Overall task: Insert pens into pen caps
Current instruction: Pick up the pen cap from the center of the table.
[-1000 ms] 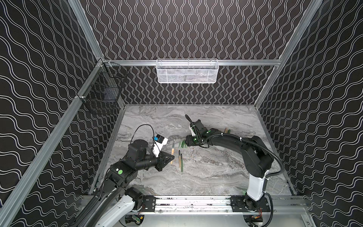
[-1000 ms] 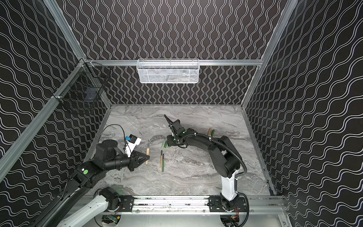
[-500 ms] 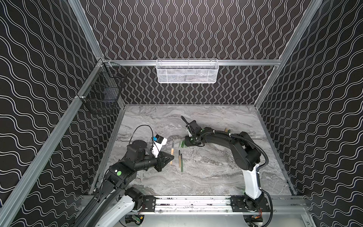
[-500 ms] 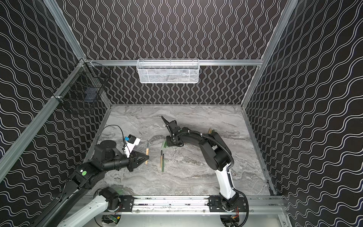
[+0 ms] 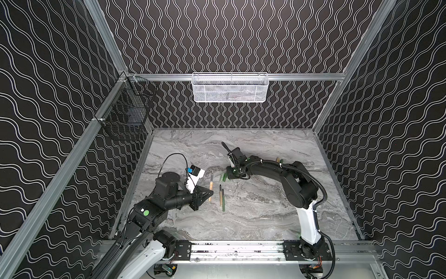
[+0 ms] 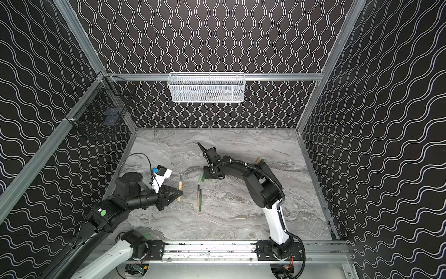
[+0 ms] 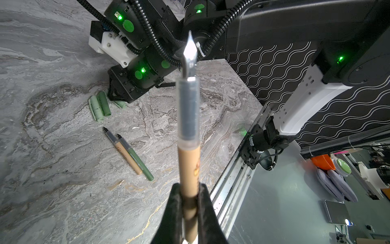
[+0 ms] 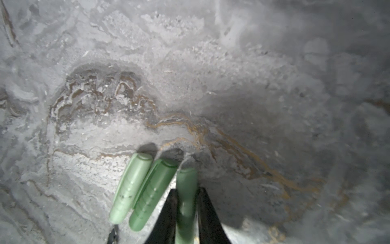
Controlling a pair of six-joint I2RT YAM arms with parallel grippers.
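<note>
Grey marbled worktop (image 5: 253, 217), veined with brown. Two pens lie on it side by side, touching: a tan pen (image 7: 124, 153) and a green pen (image 7: 136, 158), dark tips pointing the same way. Apart from them, a pale green cap (image 8: 129, 190) and a deeper green cap (image 8: 152, 194) lie pressed together, with a third cap (image 8: 186, 179) just beside.

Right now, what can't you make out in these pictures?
The green cap in the right hand: gripped end cut off by right wrist view's edge.
The tan pen: rear end hidden inside the left hand, left wrist view.
The white basket: contents blurred behind mesh, both top views.
</note>
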